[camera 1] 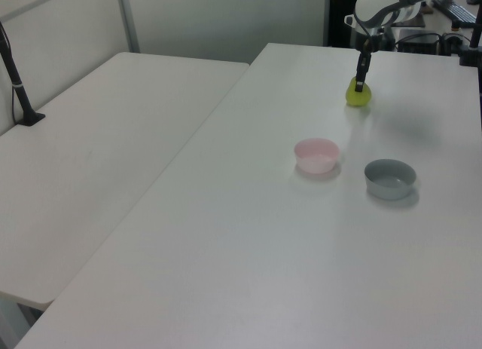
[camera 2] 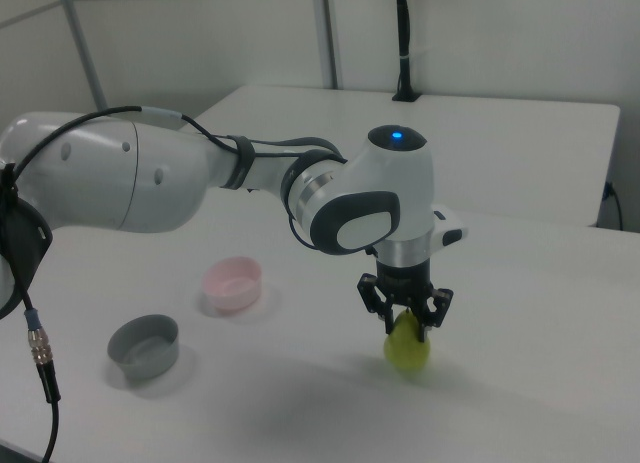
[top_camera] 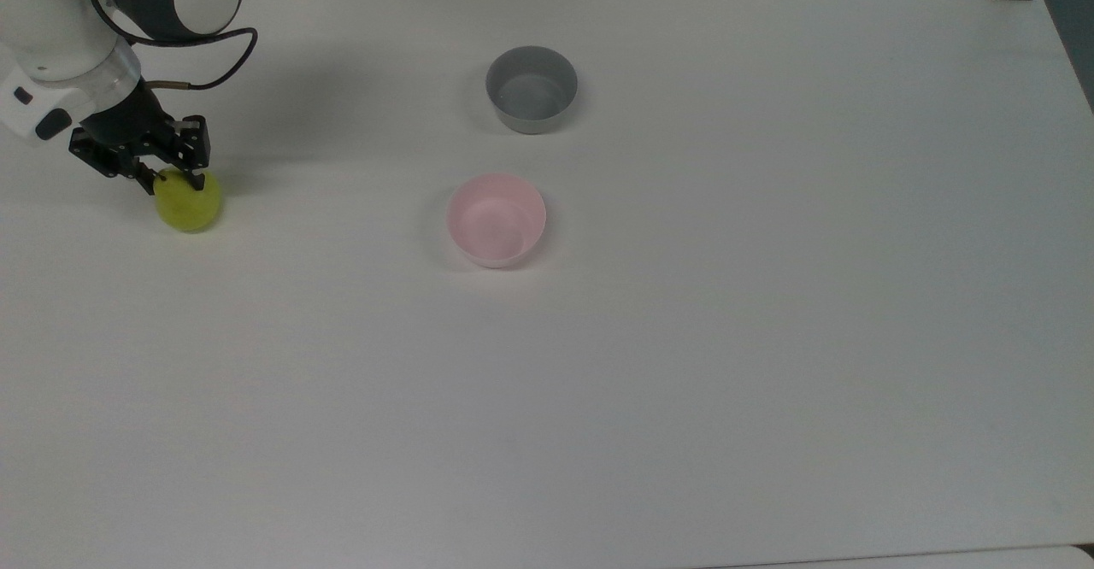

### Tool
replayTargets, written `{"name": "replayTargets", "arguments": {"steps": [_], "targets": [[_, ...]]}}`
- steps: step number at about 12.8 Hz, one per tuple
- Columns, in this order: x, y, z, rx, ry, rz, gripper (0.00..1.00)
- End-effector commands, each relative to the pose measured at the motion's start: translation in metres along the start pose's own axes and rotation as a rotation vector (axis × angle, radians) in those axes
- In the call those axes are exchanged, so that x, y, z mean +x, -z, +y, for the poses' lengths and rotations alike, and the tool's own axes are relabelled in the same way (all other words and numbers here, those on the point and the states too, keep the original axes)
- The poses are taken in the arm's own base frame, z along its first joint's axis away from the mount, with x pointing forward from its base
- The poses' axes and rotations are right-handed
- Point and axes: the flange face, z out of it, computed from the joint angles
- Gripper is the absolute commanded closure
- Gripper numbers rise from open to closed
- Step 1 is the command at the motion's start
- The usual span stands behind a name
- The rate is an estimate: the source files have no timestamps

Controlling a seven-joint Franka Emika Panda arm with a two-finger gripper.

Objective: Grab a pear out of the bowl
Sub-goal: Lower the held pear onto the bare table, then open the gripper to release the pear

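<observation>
The table (top_camera: pixel 684 364) looked matt white; the bowl (top_camera: pixel 497 219) and grey bowl (top_camera: pixel 531 89) smooth plastic; the arm's shell (camera 2: pixel 130 173) glossy.

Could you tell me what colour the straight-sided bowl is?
The straight-sided bowl is grey, clearest in the top view.

Yellow-green pear (top_camera: pixel 189 204) on the table, well apart from empty pink bowl (top_camera: pixel 497 219).

pear (top_camera: pixel 188 204) yellow-green. bowl (top_camera: pixel 497 219) pale pink, second bowl (top_camera: pixel 531 89) grey. tabletop (top_camera: pixel 684 338) plain white. gripper (top_camera: pixel 177 179) black, arm (camera 2: pixel 150 178) white with dark grey joints, blue light (camera 2: pixel 396 136) on top.
</observation>
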Motion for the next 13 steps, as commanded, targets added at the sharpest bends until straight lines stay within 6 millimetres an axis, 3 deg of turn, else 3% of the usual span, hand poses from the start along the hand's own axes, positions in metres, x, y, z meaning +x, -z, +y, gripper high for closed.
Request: {"name": "replayTargets", "arguments": {"steps": [1, 2, 3, 4, 7, 11, 13], "targets": [[-0.001, -0.003, -0.001, 0.008, -0.007, 0.02, 0.38], [-0.001, -0.003, -0.002, 0.006, -0.006, 0.019, 0.27], [0.0, -0.002, -0.002, 0.006, -0.005, 0.021, 0.04], [0.0, -0.001, -0.002, 0.004, -0.014, 0.021, 0.0], [0.003, 0.012, -0.006, -0.002, -0.005, 0.031, 0.0], [-0.002, 0.066, -0.022, 0.024, 0.022, 0.034, 0.0], [0.002, 0.093, -0.044, 0.044, 0.0, 0.037, 0.0]]}}
